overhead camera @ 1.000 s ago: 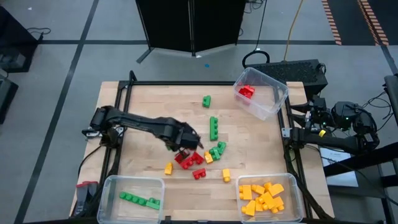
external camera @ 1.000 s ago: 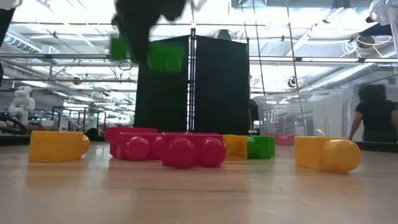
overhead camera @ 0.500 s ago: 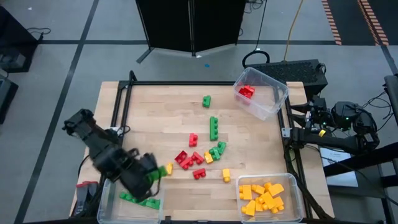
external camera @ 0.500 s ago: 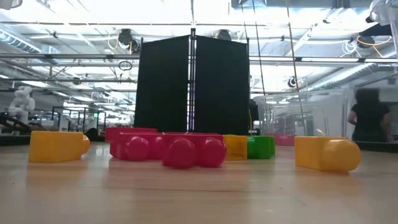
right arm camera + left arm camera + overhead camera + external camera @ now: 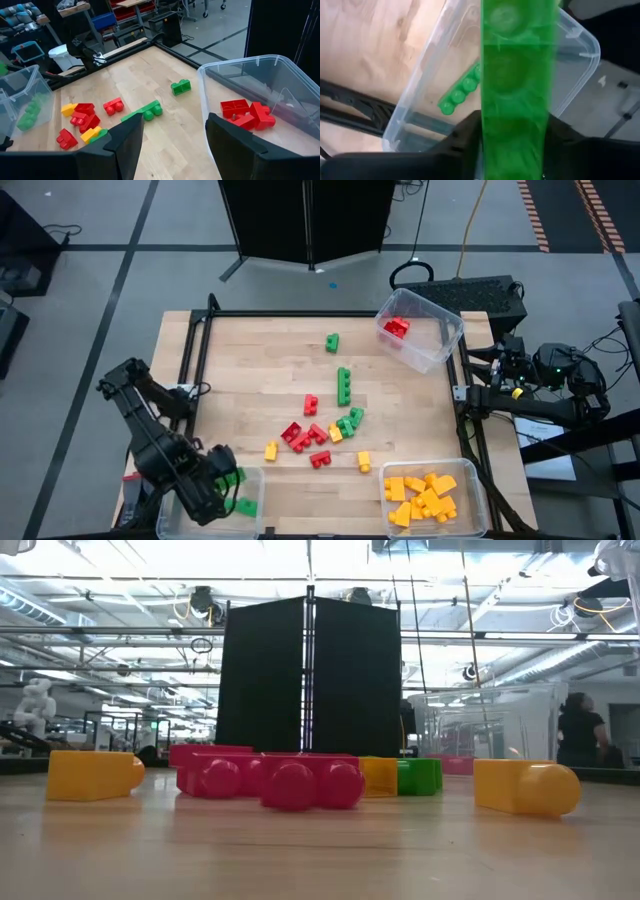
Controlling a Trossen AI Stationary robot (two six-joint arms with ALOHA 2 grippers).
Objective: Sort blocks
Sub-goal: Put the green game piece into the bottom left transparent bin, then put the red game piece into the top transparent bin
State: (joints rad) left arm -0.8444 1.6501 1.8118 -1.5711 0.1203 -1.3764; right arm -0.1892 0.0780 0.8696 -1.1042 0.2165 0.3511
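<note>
Loose blocks lie mid-table: a red cluster [image 5: 300,435], a long green one [image 5: 344,385], a green cluster [image 5: 350,420] and yellow ones [image 5: 270,450]. My left gripper [image 5: 222,485] hangs over the clear near-left bin [image 5: 175,480], which holds green blocks [image 5: 460,92]. A green block [image 5: 517,100] shows smeared lengthwise just in front of that gripper, above the bin. Whether the gripper still has it, I cannot tell. My right gripper [image 5: 175,145] waits open at the table's right edge, with nothing in it.
A clear bin [image 5: 440,345] at the far right holds red blocks [image 5: 397,327]. A near-right bin [image 5: 470,480] holds several yellow blocks [image 5: 425,498]. A single green block [image 5: 331,341] lies toward the far edge. A black frame runs along the table's edges.
My left gripper has risen from the pile at mid-table and swung toward the near left corner, carrying a green block. It now hangs over the bin of green blocks. The other blocks lie where they were.
</note>
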